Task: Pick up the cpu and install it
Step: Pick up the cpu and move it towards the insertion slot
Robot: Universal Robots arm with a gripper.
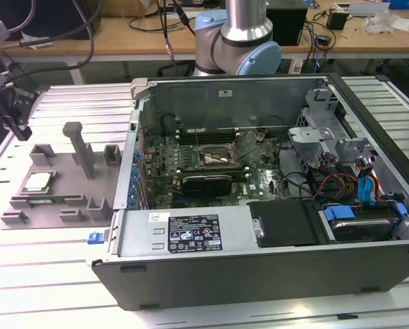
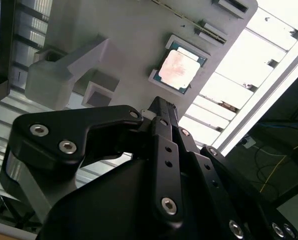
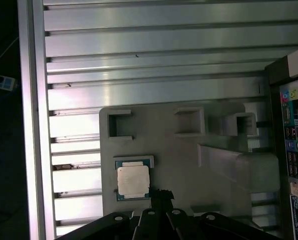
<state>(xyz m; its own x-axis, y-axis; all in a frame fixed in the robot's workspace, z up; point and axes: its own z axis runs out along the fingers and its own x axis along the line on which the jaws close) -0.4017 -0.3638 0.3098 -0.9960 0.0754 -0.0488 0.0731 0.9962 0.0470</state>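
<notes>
Lit brightly and evenly from overhead in the exterior view, soft shadow pooling inside the open grey metal computer case (image 1: 273, 274). Blown out to white glare in the second wrist view on the ribbed aluminium table (image 2: 248, 65) beyond the black gripper (image 2: 161, 106), with a pinkish sheen on the small square silver-topped cpu (image 2: 178, 70) just ahead of it. Dimmer in the first wrist view, gripper nearly a silhouette.

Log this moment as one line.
stage: pre-pick | cpu: lying in grey fixture, untouched | claw: shut, empty, near cpu | computer case: open
</notes>
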